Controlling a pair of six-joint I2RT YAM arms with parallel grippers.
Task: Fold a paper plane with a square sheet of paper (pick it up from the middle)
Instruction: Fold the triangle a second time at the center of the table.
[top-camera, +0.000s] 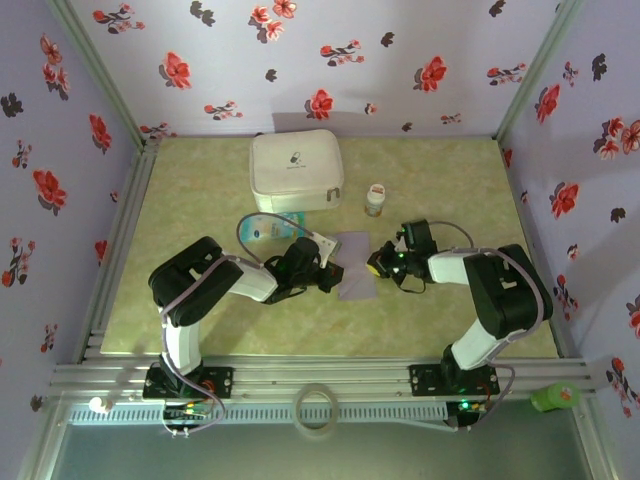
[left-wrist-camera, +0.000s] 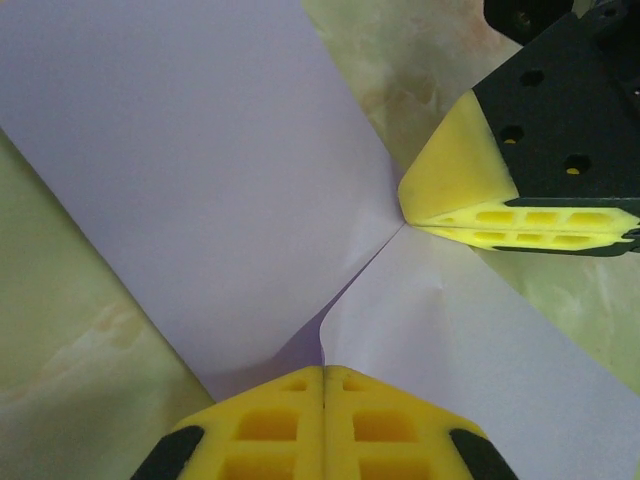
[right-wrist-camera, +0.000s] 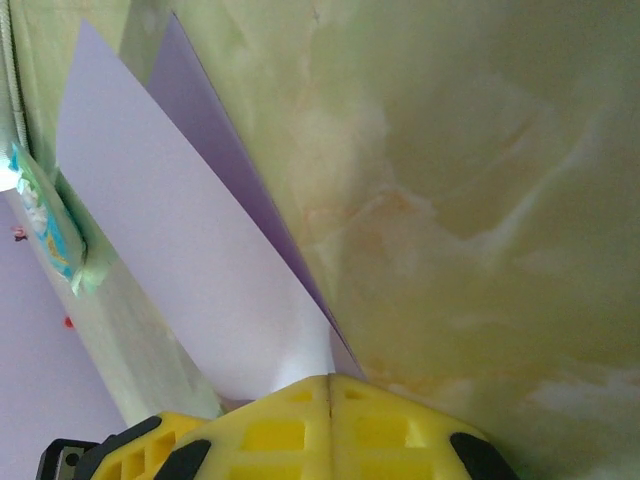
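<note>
The square sheet of paper (top-camera: 355, 250), plain lavender, lies in the middle of the table between both grippers. My left gripper (top-camera: 334, 277) is shut on the middle of its left edge. My right gripper (top-camera: 378, 265) is shut on the middle of the opposite edge. In the left wrist view the paper (left-wrist-camera: 200, 180) rises in a ridge that runs from my left gripper (left-wrist-camera: 323, 372) to the right gripper (left-wrist-camera: 408, 220). In the right wrist view the paper (right-wrist-camera: 190, 250) stands up as two leaning panels that meet at the right gripper (right-wrist-camera: 330, 378).
A white zip case (top-camera: 295, 170) stands behind the paper, with a small bottle (top-camera: 375, 200) to its right. A teal-and-white packet (top-camera: 275, 228) lies just left of the paper and shows again (right-wrist-camera: 45, 220). A tape ring (top-camera: 318, 408) lies on the front rail.
</note>
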